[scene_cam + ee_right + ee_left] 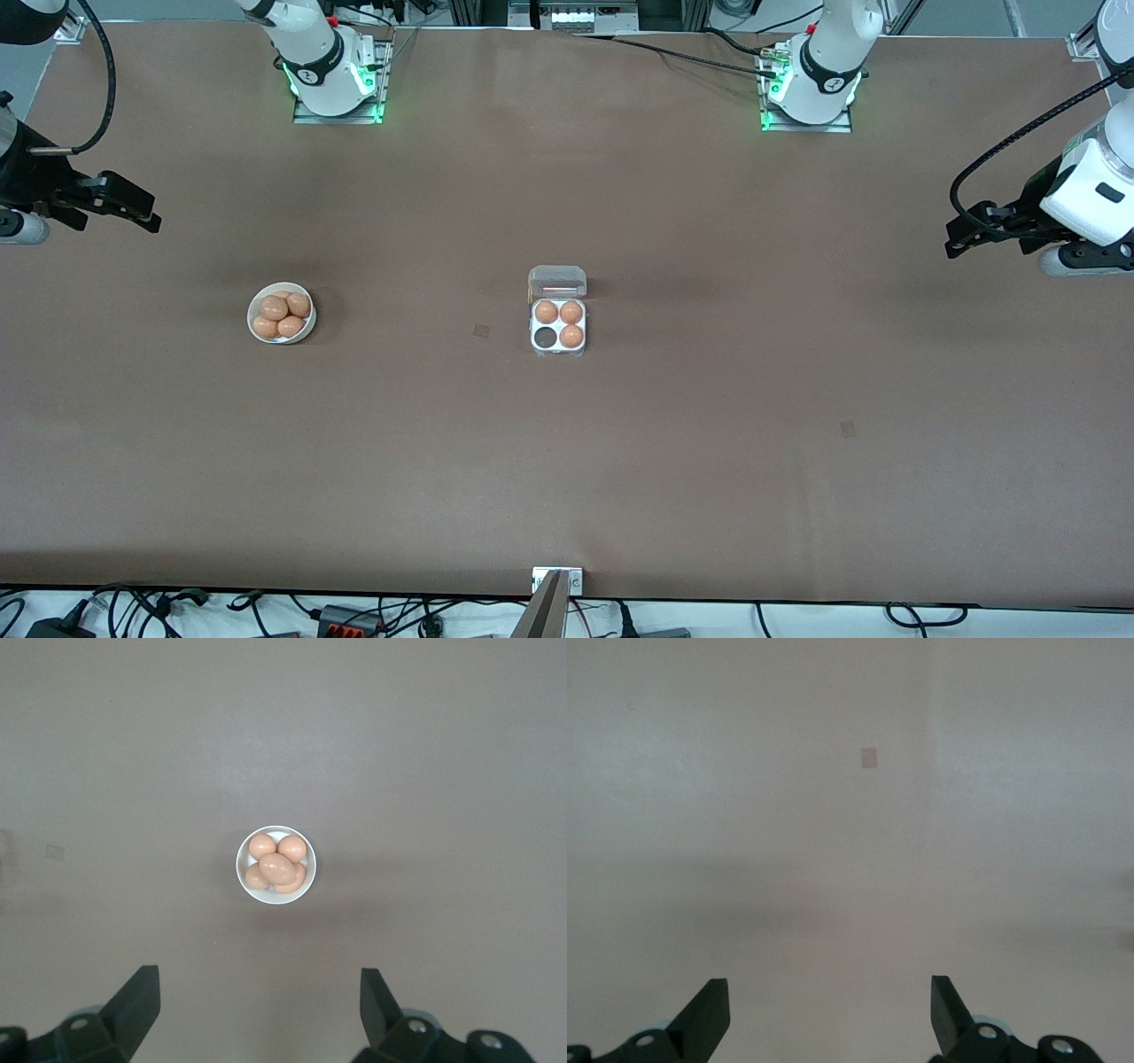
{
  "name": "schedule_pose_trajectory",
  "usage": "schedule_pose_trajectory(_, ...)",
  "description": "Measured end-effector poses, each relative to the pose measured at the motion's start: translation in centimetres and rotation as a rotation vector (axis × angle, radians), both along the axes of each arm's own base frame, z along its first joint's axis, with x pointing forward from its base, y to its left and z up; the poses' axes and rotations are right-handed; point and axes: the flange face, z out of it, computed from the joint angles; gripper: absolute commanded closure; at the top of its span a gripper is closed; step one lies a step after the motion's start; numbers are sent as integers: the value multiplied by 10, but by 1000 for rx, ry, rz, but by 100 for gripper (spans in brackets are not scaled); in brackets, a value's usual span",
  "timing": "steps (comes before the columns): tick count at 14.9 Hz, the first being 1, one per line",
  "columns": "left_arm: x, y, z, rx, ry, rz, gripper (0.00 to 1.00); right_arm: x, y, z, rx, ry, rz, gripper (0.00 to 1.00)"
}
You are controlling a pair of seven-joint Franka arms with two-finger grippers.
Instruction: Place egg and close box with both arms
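Note:
The clear egg box (558,351) sits mid-table with its lid (557,282) open and standing up. It holds three tan eggs (571,336); the cell (544,338) toward the right arm's end and nearer the camera is empty. A round white bowl (251,312) with several eggs (274,307) stands toward the right arm's end. My right gripper (146,215) hangs open and empty, high over that end of the table. In the right wrist view the gripper (257,992) looks down on the bowl (241,864). My left gripper (955,244) (830,1001) is open and empty over the left arm's end, showing only bare table.
Small dark square marks lie on the brown table beside the box (481,330) and nearer the camera (848,429); one shows in the left wrist view (869,757). A metal bracket (556,580) and cables sit at the near table edge.

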Motion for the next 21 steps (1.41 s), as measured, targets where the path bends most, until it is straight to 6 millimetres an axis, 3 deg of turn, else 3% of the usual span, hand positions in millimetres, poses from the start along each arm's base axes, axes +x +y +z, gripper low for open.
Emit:
schedule_pose_trajectory(6,0,0,0,0,0,1,0,1,0,-1,0,0,0,0)
schedule_pose_trajectory(10,0,0,0,0,0,1,0,10,1,-19,0,22,-2,0)
schedule_pose_trajectory(13,0,1,0,0,4,1,0,28,7,-57,-1,63,8,0)
schedule_pose_trajectory(19,-1,1,-1,0,6,2,0,58,20,-173,-19,227,-1,0)
schedule_pose_trajectory(21,-1,1,-1,0,6,2,0,63,33,-207,-36,266,28,0)
